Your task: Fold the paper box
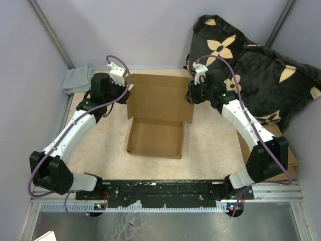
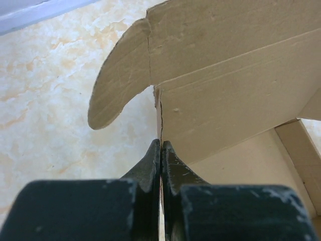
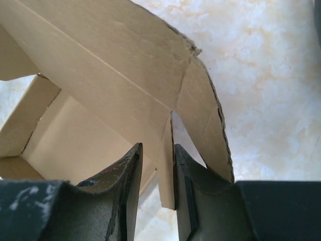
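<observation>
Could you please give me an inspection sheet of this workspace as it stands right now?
Surface: beige marbled table.
Job's things: paper box in the middle, tray formed, lid flap raised at the far side.
Clutter: grey cloth at the far left corner; flat cardboard sheets under the right arm; black flowered cushion at the far right.
Grippers: left gripper fingers shut on the box's left edge; right gripper fingers open, a box tab standing between them.
Cables: purple cables loop along both arms.
Surroundings: pale walls; metal frame bars; toothed rail along the front edge; white object at the near left corner.
</observation>
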{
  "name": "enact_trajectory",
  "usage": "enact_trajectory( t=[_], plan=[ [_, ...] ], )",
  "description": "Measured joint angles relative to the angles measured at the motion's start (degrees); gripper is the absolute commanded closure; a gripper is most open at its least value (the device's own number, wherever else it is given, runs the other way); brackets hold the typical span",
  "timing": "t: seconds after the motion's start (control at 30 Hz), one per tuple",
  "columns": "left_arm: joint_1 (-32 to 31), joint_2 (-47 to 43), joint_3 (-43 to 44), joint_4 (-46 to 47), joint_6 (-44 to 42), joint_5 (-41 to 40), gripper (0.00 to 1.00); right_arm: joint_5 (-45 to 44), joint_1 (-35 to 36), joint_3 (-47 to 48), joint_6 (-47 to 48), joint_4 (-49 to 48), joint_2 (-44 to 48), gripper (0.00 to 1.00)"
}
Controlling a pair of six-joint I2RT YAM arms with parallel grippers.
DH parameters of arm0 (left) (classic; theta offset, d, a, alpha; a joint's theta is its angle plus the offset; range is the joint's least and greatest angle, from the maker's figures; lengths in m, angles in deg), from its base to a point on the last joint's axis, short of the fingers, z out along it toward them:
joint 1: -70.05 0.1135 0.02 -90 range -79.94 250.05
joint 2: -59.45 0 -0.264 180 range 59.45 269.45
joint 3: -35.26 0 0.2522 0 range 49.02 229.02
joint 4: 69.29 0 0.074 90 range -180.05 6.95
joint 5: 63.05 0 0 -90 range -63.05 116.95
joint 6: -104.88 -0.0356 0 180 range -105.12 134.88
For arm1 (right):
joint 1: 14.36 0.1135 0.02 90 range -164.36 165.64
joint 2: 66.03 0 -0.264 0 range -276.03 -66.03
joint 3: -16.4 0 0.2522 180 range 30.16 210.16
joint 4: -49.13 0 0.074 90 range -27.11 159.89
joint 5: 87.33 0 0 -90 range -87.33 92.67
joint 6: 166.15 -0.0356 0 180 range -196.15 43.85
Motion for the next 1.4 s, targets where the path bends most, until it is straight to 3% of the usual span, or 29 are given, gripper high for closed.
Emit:
enact_trajectory(
  t=[0.37,0.67,0.93,1.13,1.4],
  plan=[
    [0.0,-5.1,-3.0,2.2,3.3,0.6,1.0,-0.1,-0.1,7.9,-2.0,10.6,-4.5,0.95],
    [0.2,-5.4,-3.7,6.9,8.2,1.5,1.0,-5.3,-0.2,14.5,-5.0,10.8,-8.5,0.97],
    [0.3,-4.7,-3.9,12.1,11.4,1.6,1.0,-15.0,3.3,13.6,-6.4,3.0,-8.4,0.98],
    [0.5,-3.9,-5.8,14.4,12.3,1.0,1.0,-24.8,7.5,5.9,-5.3,-7.3,-7.8,0.98],
    [0.5,-3.9,-9.3,15.7,12.9,0.4,1.0,-28.7,8.5,0.1,-6.3,-16.3,-6.8,0.98]
  ],
)
